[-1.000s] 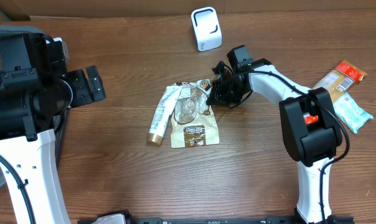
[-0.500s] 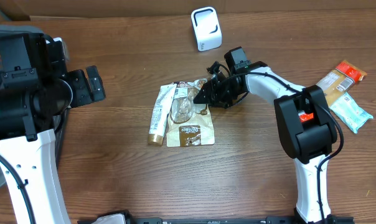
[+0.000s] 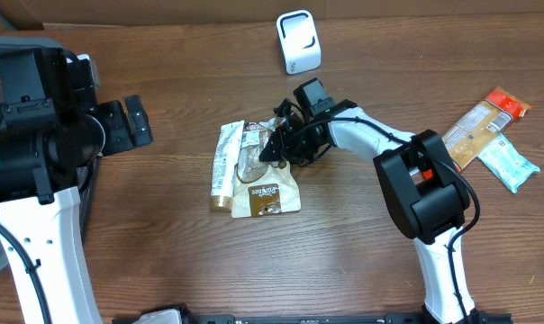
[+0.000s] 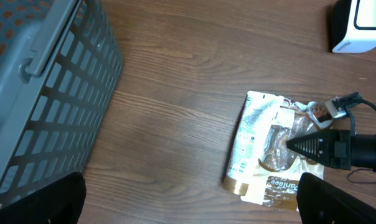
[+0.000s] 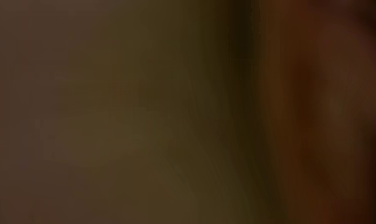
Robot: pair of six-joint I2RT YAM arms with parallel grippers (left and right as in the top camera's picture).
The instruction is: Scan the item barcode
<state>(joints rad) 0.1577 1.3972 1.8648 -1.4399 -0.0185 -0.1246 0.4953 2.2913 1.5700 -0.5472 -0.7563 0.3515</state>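
A brown and clear snack pouch (image 3: 267, 194) lies mid-table, overlapping a white packet with a gold end (image 3: 223, 164). The white barcode scanner (image 3: 298, 40) stands at the far edge. My right gripper (image 3: 274, 147) lies low over the pouch's upper part, its fingers drawn to a point and closing on it; the left wrist view shows that black tip (image 4: 303, 145) on the pouch (image 4: 280, 186). The right wrist view is a dark blur. My left gripper (image 3: 128, 124) hovers open at the left, with nothing between its fingers (image 4: 32, 199).
A grey mesh basket (image 4: 45, 81) stands at the left edge. Two snack bars, an orange and tan one (image 3: 484, 117) and a pale blue one (image 3: 508, 164), lie at the right. The scanner (image 4: 359, 25) is beyond the pouch.
My right gripper has moved left over the pouch, opening and then closing. The pouch and white packet have slid left with it. The left arm has not moved.
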